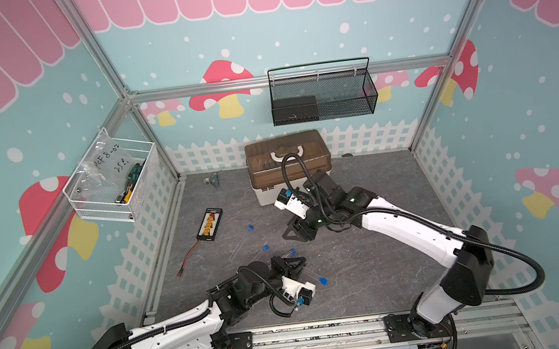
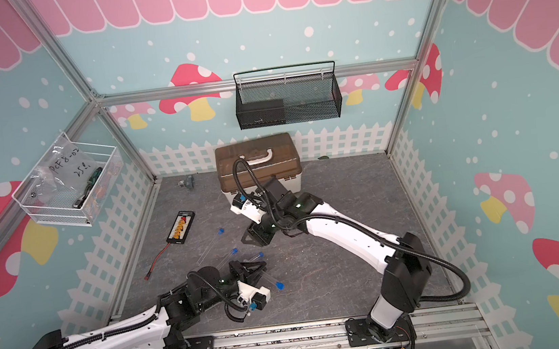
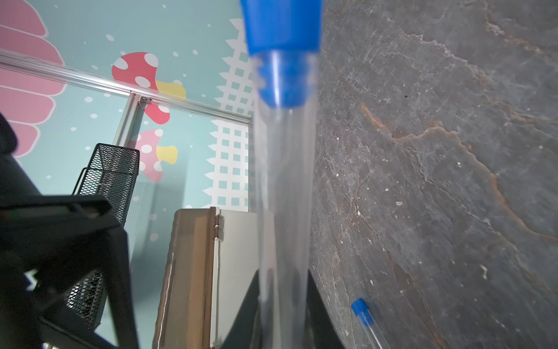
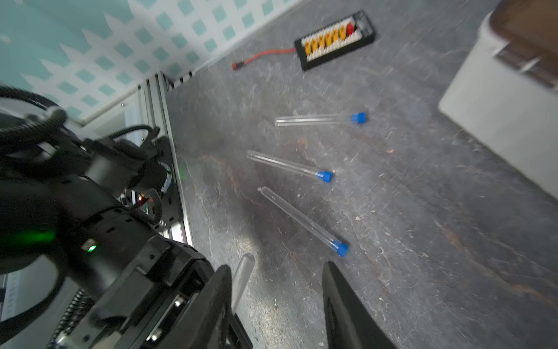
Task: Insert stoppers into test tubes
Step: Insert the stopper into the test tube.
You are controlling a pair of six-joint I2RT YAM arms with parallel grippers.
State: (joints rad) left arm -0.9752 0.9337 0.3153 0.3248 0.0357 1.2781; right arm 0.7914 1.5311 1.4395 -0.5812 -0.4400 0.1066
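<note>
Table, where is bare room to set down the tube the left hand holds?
Two bare patches on the table: in front of the right arm, toward the front rail, and behind it, between the box and the fenced wall. Crowded left of centre: three capped tubes lie between the black board and the left hand, which grips a fourth tube.

- I was running a robot test cell, a lab rig: an aluminium frame (image 1: 191, 89) boxed it in, its panels printed with cartoon mushrooms (image 1: 225, 78).
- The left arm (image 1: 171, 335) and right arm (image 1: 411, 225) stood bolted to a front rail (image 1: 323, 335) at a grey surface (image 1: 369, 272).
- Test tubes (image 4: 287, 164) lay on it.
</note>
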